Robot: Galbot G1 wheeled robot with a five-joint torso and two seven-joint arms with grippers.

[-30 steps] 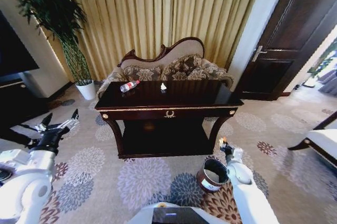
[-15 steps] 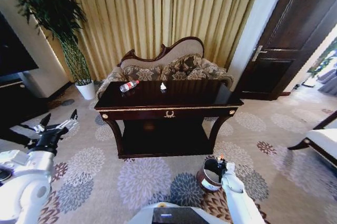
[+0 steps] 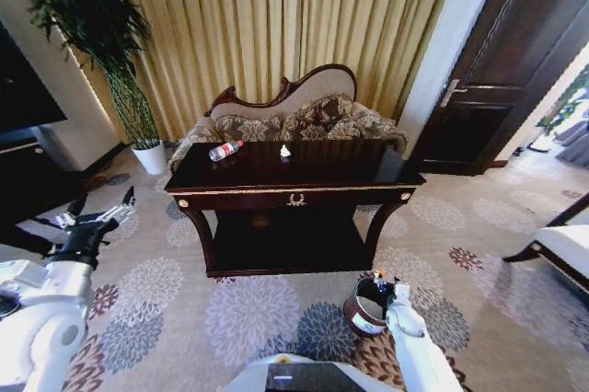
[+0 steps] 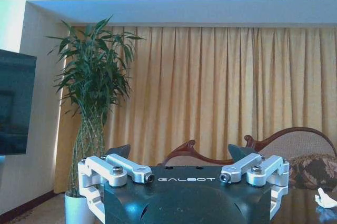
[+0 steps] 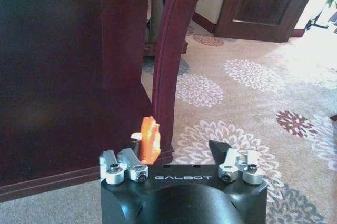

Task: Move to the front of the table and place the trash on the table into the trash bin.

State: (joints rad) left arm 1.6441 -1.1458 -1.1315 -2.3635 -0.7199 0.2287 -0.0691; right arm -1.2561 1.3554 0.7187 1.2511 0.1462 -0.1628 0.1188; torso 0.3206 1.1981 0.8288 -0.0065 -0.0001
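From the head camera, the right gripper (image 3: 383, 279) hangs over the trash bin (image 3: 368, 305) on the carpet by the table's front right leg, while a plastic bottle (image 3: 225, 150) and crumpled paper (image 3: 285, 151) lie along the tabletop's (image 3: 322, 164) back edge. The left wrist camera shows the left gripper (image 4: 178, 153) spread wide, grasping nothing. In the right wrist camera an orange scrap (image 5: 150, 140) clings to one finger of the released right gripper

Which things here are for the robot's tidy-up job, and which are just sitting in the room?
For the job:
table
plastic bottle
white paper bit
orange scrap, at the right gripper
trash bin

Just around:
sofa
potted plant
curtains
door
left gripper, idle off to the side
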